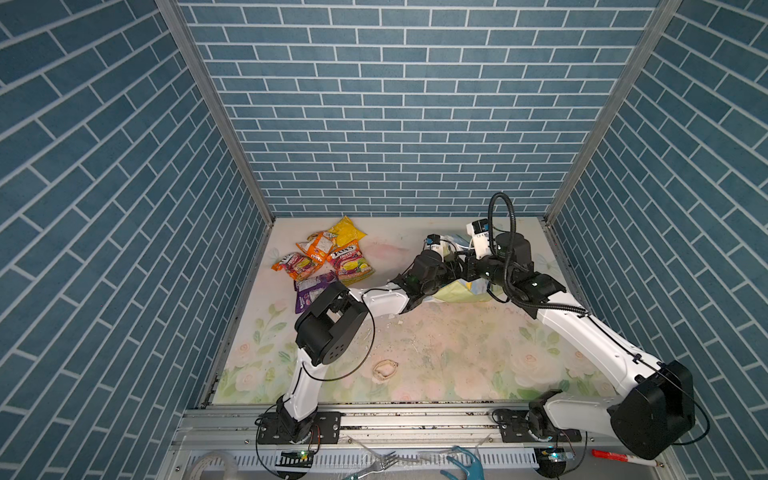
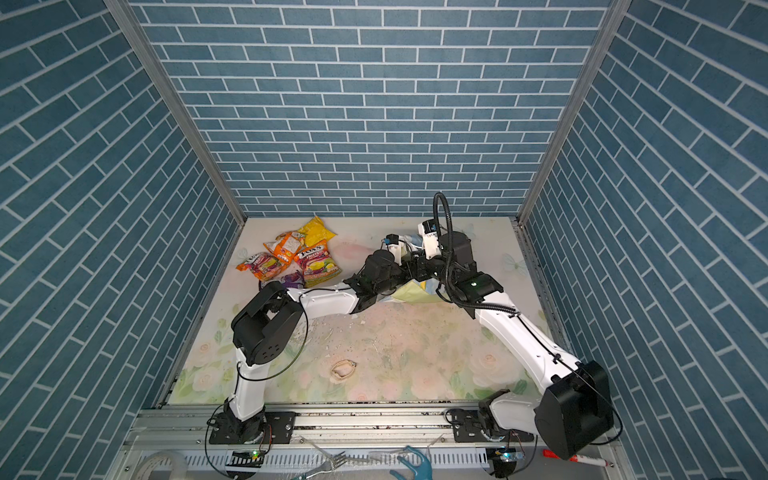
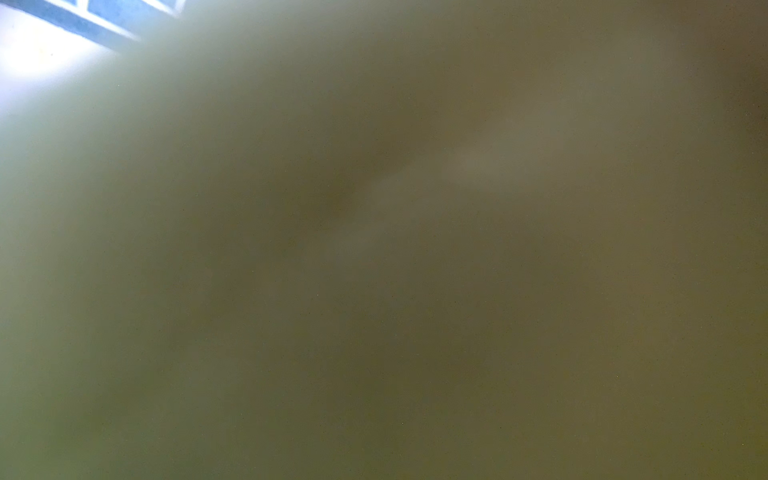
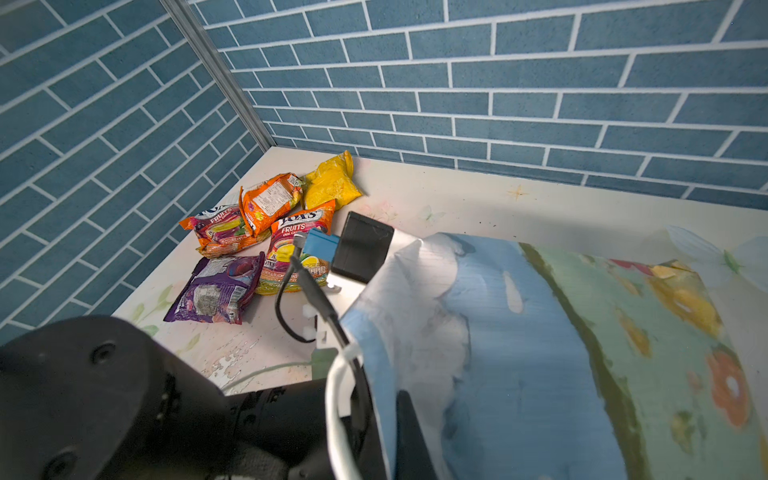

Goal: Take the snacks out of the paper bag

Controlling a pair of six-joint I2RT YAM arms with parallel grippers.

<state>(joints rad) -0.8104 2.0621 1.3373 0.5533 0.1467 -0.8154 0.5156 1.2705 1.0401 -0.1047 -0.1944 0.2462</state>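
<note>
In both top views the snacks (image 1: 324, 262) (image 2: 291, 259) lie in a loose pile at the far left of the table (image 1: 436, 353), well apart from the paper bag (image 1: 457, 291) (image 2: 409, 293). The bag lies on its side at the far right, and both arms cover most of it. The left arm (image 1: 382, 299) reaches across the middle to the bag. The left gripper is hidden there, so I cannot tell if it is released or clenched. The right gripper (image 1: 471, 269) is at the bag too. A small beige loop (image 1: 384, 370) lies alone on the near part of the table.

The left wrist view gives only an olive-brown blur (something is very close to the lens), with a bit of blue brick wall (image 3: 104, 16) in one corner.

In the right wrist view the mouth of the paper bag (image 4: 540, 332) faces the pile, and its white string handle (image 4: 336, 399) hangs at the rim. The right gripper (image 4: 395, 432) is clenched on this rim. The camera block (image 4: 363, 249) of the left arm sits just at the mouth. Beyond it lie the yellow packet (image 4: 330, 183), the orange packet (image 4: 270, 199), two FOX'S bags (image 4: 299, 245) and the purple packet (image 4: 216, 291), touching or overlapping one another.
</note>
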